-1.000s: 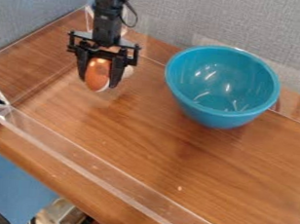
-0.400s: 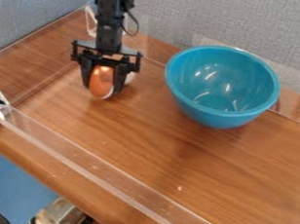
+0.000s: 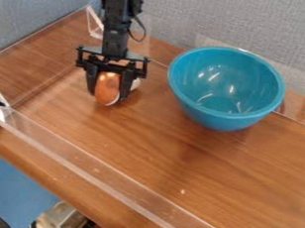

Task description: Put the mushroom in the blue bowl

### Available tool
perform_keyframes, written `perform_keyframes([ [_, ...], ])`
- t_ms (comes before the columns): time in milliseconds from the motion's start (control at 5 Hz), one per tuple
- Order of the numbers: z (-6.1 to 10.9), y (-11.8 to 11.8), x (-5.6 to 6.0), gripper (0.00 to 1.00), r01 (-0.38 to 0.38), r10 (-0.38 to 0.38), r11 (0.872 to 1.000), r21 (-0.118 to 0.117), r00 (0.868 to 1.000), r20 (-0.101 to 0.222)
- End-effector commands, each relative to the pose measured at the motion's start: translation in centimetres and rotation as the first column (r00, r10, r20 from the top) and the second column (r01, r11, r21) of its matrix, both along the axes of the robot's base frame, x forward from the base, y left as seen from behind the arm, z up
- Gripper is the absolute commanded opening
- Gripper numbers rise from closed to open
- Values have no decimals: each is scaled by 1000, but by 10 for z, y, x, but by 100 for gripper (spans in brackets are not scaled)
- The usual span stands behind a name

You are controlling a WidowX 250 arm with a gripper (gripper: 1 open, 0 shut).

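a: where is the mushroom (image 3: 108, 85)?
b: left of the blue bowl (image 3: 225, 86), between the pincer (image 3: 110, 87) fingers, low over the wooden surface (image 3: 165, 157).
a: grasped?
b: it looks clenched on it; the stem is hidden.

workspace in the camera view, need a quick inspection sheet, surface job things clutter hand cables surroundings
surface: wooden table, bare wood at the front, clear plastic rail along the near edge.
job's things: mushroom down at the table between the fingers; blue bowl to its right, upright, nothing seen inside.
clutter: nothing seen.
hand: hand points down, fingers either side of the mushroom; they grip it.
cables: dark lines run along the arm above the hand.
surroundings: grey fabric wall behind, clear side panels, something blue at the left edge.
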State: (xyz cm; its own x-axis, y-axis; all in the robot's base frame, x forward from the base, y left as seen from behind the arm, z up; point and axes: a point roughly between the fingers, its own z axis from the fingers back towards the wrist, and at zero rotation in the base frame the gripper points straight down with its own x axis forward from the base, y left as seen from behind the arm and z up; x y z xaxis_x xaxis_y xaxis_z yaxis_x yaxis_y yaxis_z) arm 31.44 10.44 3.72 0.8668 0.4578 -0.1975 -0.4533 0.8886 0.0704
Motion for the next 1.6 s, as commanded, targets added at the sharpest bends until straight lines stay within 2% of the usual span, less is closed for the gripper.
perform_keyframes([
  [0, 38, 3, 3, 0, -36, 34, 999, 27, 996, 83],
  [200, 59, 6, 7, 0, -43, 41, 999, 19, 995, 96],
  [400, 94, 5, 11, 0, -48, 48, 999, 0, 991, 128],
  [600, 132, -12, 18, 0, -9, 13, 1000, -20, 984, 180],
  [800, 160, -39, 23, 0, 25, -18, 999, -28, 974, 224],
  [1200, 139, -112, 43, 0, 82, -72, 996, -36, 975, 212],
  [1400, 130, -142, 45, 0, 84, -75, 996, -34, 975, 209],
])
